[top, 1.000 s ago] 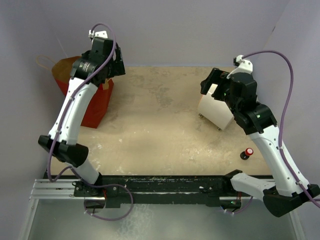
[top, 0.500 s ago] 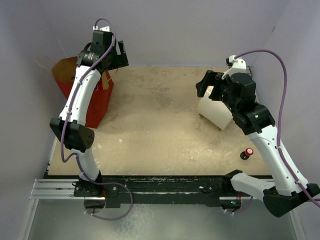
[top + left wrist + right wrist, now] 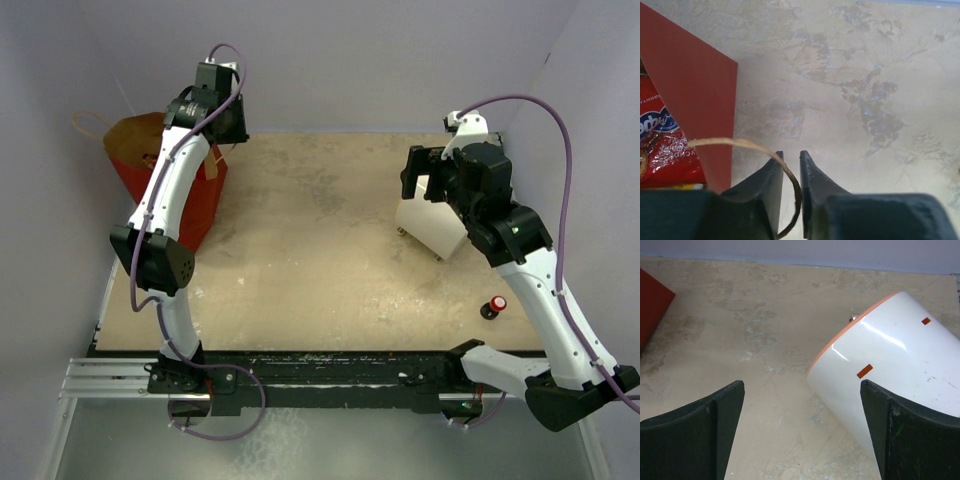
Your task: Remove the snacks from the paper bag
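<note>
The paper bag [image 3: 165, 195], red outside and brown inside, stands at the table's far left; its red wall [image 3: 695, 100] fills the left of the left wrist view. Inside it lies a red cookie bag [image 3: 660, 145] with a blue logo, and a yellow sliver [image 3: 687, 186] shows below that. My left gripper [image 3: 222, 125] hangs at the bag's right rim. Its jaws [image 3: 790, 154] stand a slim gap apart around the thin brown handle [image 3: 740, 143], which rests against the right finger. My right gripper [image 3: 802, 385] is wide open over bare table, holding nothing.
A white cylinder [image 3: 895, 360] with an orange rim lies tilted at the right, just beyond my right gripper [image 3: 420, 170]. A small red-capped black object [image 3: 493, 306] stands near the front right. Purple walls close in the table at the back and sides.
The left arm has stretched further back over the bag's rim and its jaws have narrowed from wide open around the handle. The right gripper has only turned slightly and stays open.
</note>
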You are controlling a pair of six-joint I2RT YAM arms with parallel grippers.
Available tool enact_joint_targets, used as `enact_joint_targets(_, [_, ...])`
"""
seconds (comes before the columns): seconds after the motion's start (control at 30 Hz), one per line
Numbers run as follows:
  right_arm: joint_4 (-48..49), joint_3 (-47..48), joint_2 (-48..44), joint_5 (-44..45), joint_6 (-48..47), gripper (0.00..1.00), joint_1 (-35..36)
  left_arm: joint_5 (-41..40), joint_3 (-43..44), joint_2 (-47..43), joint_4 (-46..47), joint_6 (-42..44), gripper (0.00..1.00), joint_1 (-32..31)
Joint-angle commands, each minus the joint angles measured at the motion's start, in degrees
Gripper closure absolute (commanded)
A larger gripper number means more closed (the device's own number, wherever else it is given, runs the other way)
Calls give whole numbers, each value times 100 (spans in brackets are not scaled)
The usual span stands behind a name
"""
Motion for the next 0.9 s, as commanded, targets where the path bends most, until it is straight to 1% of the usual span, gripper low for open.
enact_joint_targets(0.0, [76,-59,-212,289,-34,0,-13,-68,-61,-470,-91,366,86,36])
enact_joint_targets(0.03, [73,-79,-229,324,-21,0,-13,-97,-149,-593,-109,390,88,34])
enact_joint_targets(0.1, [51,-100,-247,309,-6,0,-15,-84,-338,-850,-139,463,90,34])
enact_joint_targets(0.27, [49,-163,-271,104,-56,0,-13,490,-613,-1320,-544,561,99,17])
enact_joint_targets(0.37, [-26,-147,-233,65,22,0,-13,712,-865,-1625,-788,515,100,-87])
enact_joint_targets(0.43, [-54,-149,-190,-8,63,0,-18,693,-1125,-1887,-818,488,100,-324])
enact_joint_targets(0.57, [-219,13,-77,-165,187,0,-13,418,-1543,-2249,-895,276,100,-1120])
enact_joint_targets(0.73, [-439,191,24,-283,395,0,-13,1028,-2205,-2654,-750,-432,100,-1567])
enact_joint_targets(0.8, [-687,343,142,-356,584,0,-15,1258,-2248,-2728,-747,-742,100,-1739])
enact_joint_targets(0.87, [-887,430,229,-491,805,0,-13,1339,-2321,-2830,-587,-1058,100,-2056])
